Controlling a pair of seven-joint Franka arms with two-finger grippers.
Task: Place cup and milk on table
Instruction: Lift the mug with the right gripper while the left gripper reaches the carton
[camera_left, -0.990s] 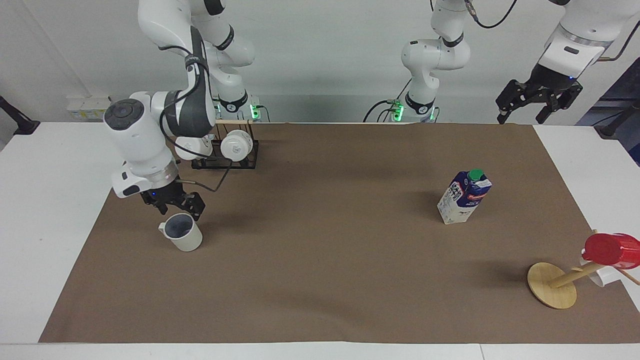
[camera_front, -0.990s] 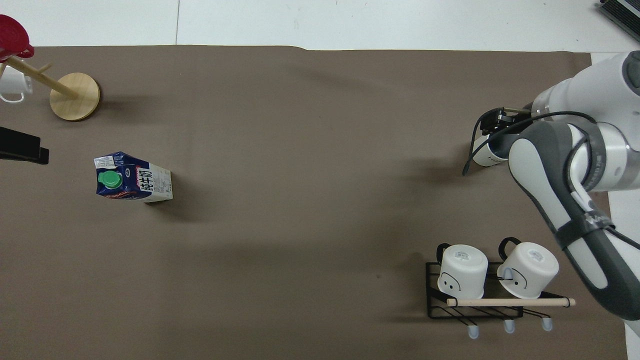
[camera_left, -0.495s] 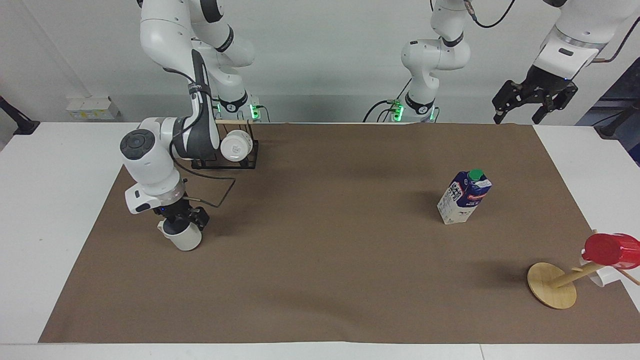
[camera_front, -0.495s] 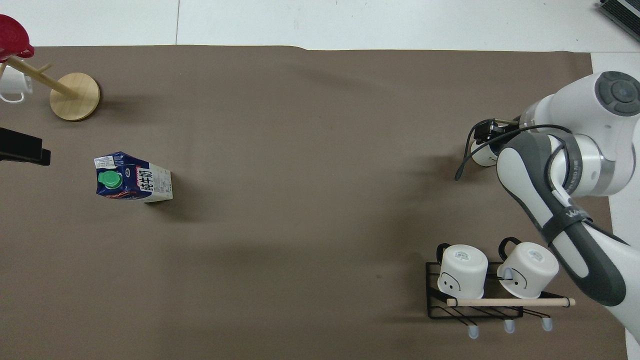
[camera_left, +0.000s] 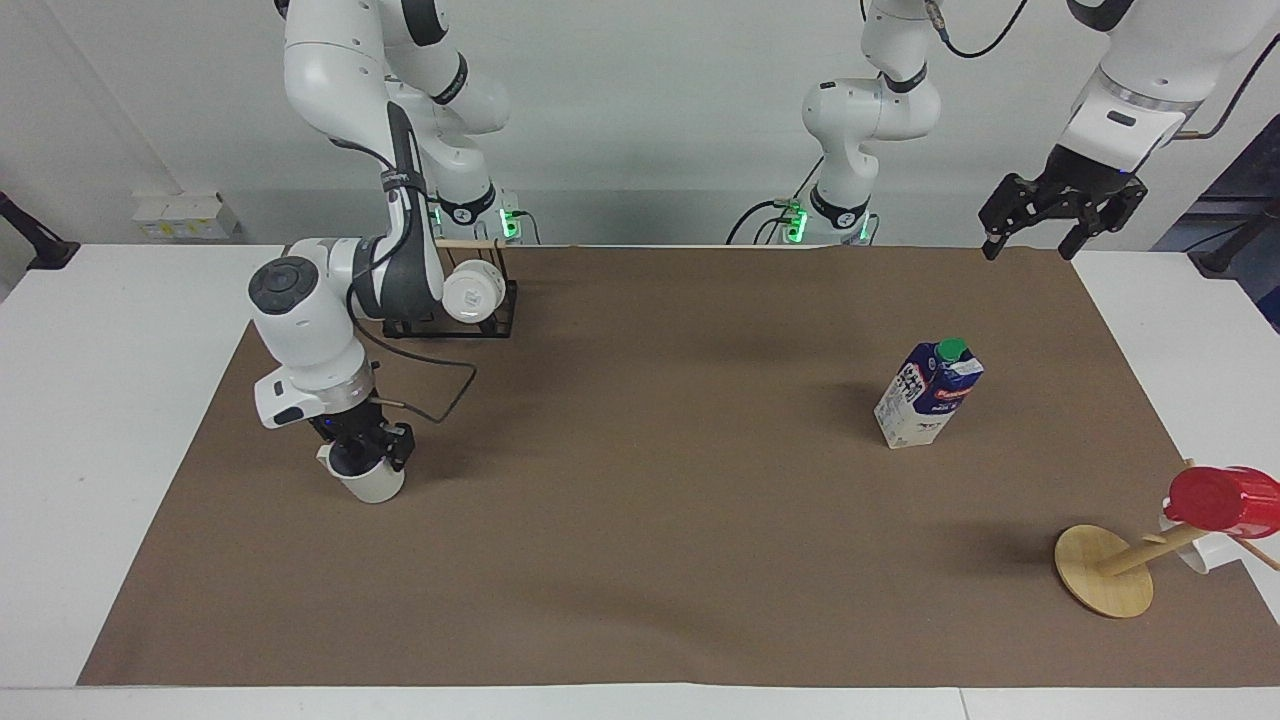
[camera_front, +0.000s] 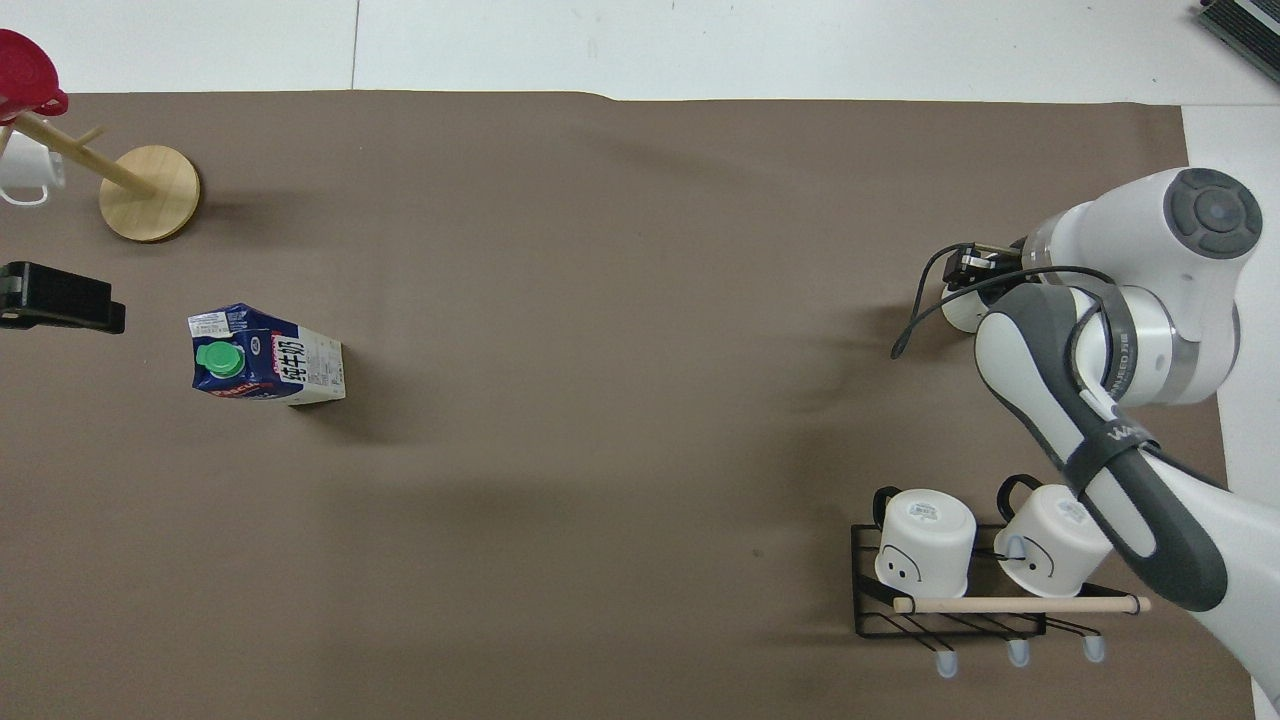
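The cream-white cup is upright at the brown sheet of the table, toward the right arm's end. My right gripper points straight down and is closing on the cup's rim. I cannot tell whether the cup's base touches the sheet. From overhead the gripper hides most of the cup. The milk stands upright on the sheet toward the left arm's end, also seen from overhead. My left gripper waits open and empty, raised over the sheet's corner, and shows at the overhead view's edge.
A black wire rack with two white mugs stands near the right arm's base, also seen from overhead. An upright wooden mug tree carries a red cup and a white mug at the left arm's end.
My right arm has come down to the cup, its gripper now closing on it. My left gripper has dropped slightly. The milk has not moved.
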